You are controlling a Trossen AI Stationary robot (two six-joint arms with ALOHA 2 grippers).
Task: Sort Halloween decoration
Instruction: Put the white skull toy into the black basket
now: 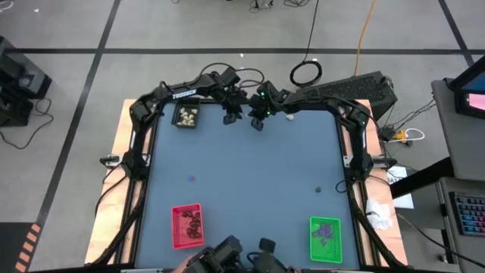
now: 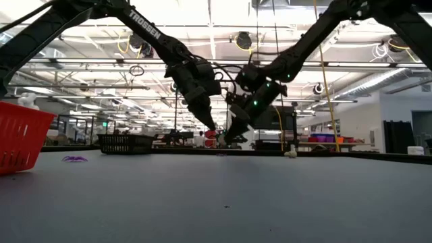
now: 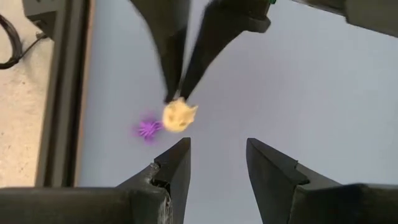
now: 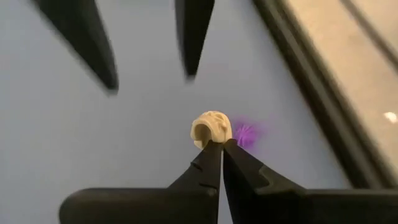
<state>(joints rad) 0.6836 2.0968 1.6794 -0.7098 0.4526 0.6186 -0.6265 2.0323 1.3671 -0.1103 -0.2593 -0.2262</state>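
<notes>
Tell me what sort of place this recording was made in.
Most likely a large robotics lab or workshop hall. The low view looks past the table to long rows of ceiling lights and distant benches; the high view shows a taped concrete floor with loose cables around the rig.

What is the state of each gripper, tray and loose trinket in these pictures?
right gripper: shut on the cream skull.
left gripper: open, empty, facing the skull.
purple bit: flat on the table, beside the skull.
black tray: holds cream lumps.
red tray: holds dark lumps.
green tray: holds purple bits.
</notes>
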